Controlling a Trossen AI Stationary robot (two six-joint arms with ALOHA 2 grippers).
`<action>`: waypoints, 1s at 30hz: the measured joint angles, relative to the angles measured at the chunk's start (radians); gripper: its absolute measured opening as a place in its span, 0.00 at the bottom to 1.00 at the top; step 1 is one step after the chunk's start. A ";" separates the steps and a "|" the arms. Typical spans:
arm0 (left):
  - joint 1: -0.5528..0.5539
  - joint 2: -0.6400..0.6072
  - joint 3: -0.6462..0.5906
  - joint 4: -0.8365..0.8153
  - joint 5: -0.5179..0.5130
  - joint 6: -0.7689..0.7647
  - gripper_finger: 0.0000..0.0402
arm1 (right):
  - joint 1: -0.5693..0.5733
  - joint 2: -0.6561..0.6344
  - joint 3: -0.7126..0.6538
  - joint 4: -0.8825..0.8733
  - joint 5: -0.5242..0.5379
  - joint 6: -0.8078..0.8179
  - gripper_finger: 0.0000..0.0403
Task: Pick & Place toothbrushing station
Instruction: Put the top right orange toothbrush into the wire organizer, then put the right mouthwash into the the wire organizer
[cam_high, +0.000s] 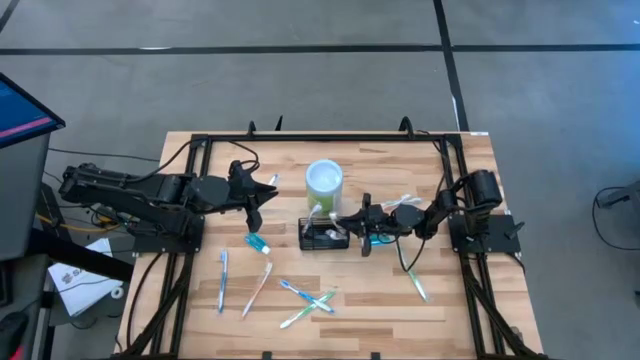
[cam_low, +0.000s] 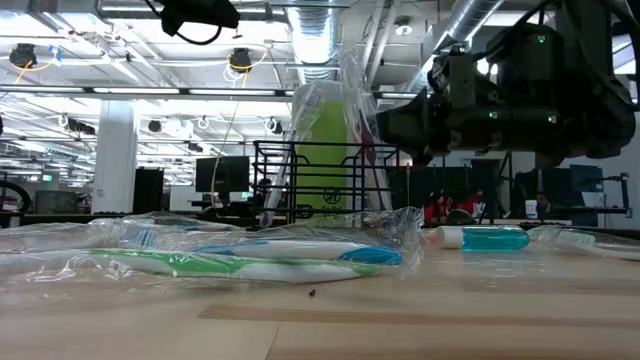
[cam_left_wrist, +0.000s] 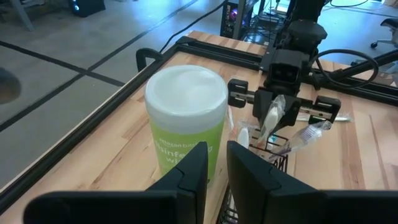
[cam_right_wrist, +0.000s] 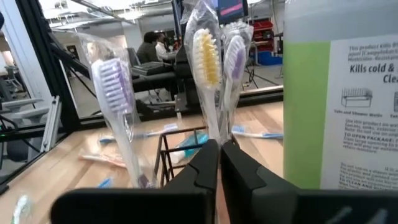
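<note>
My caddy (cam_high: 322, 237), a small black wire-mesh rack, stands upright near the table's middle, just in front of the green canister (cam_high: 324, 181). Wrapped toothbrushes (cam_right_wrist: 207, 68) stand in it, bristles up.

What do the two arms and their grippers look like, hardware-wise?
Both arms are matte black, jointed, and mounted on black base plates at the table's side edges. The left gripper and right gripper each have two flat, blocky black fingers. Black cables run along both arms. No markings are readable.
</note>
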 joint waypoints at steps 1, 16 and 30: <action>0.000 0.000 0.000 0.000 0.000 0.000 0.13 | 0.000 0.000 0.000 0.000 0.000 0.000 0.05; 0.000 0.000 0.000 -0.002 0.000 0.000 0.13 | -0.003 -0.069 -0.045 -0.003 0.011 -0.048 0.29; 0.000 0.000 0.000 -0.002 0.002 0.004 0.13 | 0.048 -0.419 -0.114 -0.514 0.027 0.044 0.29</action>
